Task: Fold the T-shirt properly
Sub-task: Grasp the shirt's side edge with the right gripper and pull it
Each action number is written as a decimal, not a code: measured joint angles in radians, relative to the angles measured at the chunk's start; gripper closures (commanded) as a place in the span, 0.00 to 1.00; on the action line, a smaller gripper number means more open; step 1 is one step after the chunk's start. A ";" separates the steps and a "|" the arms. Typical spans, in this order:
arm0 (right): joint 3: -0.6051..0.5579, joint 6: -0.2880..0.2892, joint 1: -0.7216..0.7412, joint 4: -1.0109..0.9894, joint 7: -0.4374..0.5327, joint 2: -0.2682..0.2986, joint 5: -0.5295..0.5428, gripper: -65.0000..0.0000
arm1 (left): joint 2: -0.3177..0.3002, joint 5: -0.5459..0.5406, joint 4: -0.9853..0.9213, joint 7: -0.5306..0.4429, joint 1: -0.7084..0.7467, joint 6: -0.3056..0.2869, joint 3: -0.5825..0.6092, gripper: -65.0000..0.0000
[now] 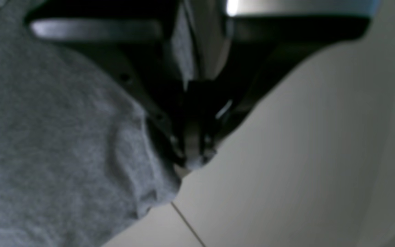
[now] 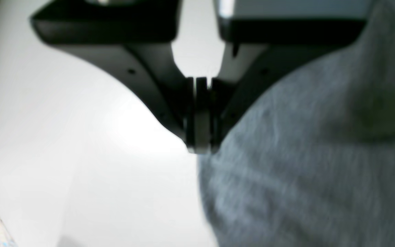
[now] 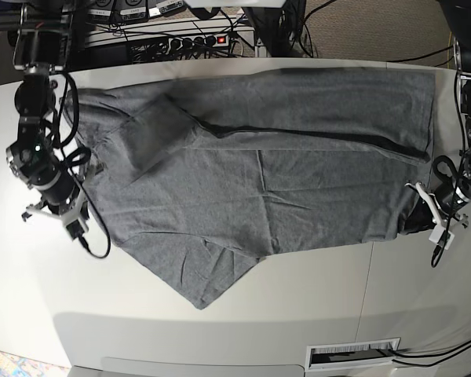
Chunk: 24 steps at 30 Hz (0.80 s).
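Observation:
The heather-grey T-shirt [image 3: 259,173] lies spread flat across the white table [image 3: 220,314], one corner pointing toward the front edge. At the shirt's right-hand end in the base view, my left gripper [image 3: 412,218] is holding its lower corner. The left wrist view shows this gripper [image 1: 192,161] shut, with a fold of the T-shirt [image 1: 63,144] pinched at its tips. My right gripper [image 3: 85,203] sits at the shirt's opposite edge. In the right wrist view it [image 2: 201,147] is shut, and the T-shirt [image 2: 303,171] lies beside its tips.
A power strip [image 3: 196,39] and cables lie behind the table's far edge. A seam [image 3: 369,290] crosses the tabletop near the left arm. A vent slot [image 3: 353,353] sits at the front edge.

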 measured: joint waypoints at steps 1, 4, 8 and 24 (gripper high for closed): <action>0.000 0.000 0.031 -0.022 0.015 0.000 0.021 0.98 | 0.000 -0.038 0.000 0.045 0.000 0.000 0.003 1.00; -0.003 -0.001 0.135 -0.105 0.035 0.001 0.066 0.91 | 0.000 -0.127 0.000 0.148 0.002 0.000 0.019 1.00; -0.065 -0.003 0.270 -0.259 0.042 0.005 0.087 0.75 | 0.000 -0.138 0.000 0.154 0.010 0.000 0.028 1.00; -0.373 -0.001 0.586 -0.784 0.301 -0.079 -0.145 0.75 | -0.089 -0.163 0.174 0.153 0.183 0.000 0.030 1.00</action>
